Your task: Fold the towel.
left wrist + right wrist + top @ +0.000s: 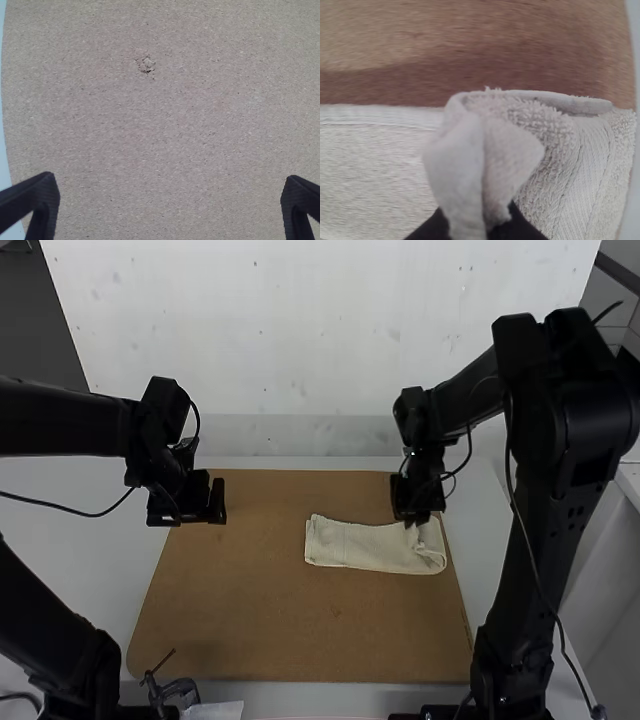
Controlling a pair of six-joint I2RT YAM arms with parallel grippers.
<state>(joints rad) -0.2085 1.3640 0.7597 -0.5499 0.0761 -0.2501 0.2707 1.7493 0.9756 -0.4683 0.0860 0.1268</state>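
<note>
1. The towel [360, 547] is laid as a narrow folded strip on the brown board [290, 630], toward its right side, with its right end curled and rumpled
2. A raised tuft near that end's far edge is pinched by the right gripper [414, 520]; the fingers of the left gripper [171, 190] are spread wide over bare board, well apart from the cloth
3. The step in hand is judged to be a crosswise fold, in which the right end should be brought over toward the left end
4. The tuft should be held firmly and lifted only enough for the layers to clear, since an inner layer could be left behind by so small a pinch
5. The end should be carried level and along the strip, so that the long edges are kept in line and a twist is avoided
6. The cloth should be lowered before it is released, and the curl then smoothed; if the strip is dragged, its left end could be steadied by the left gripper
7. Counted: one towel, one board, two arms, two grippers, one small metal fitting [180, 691] at the near left
</note>
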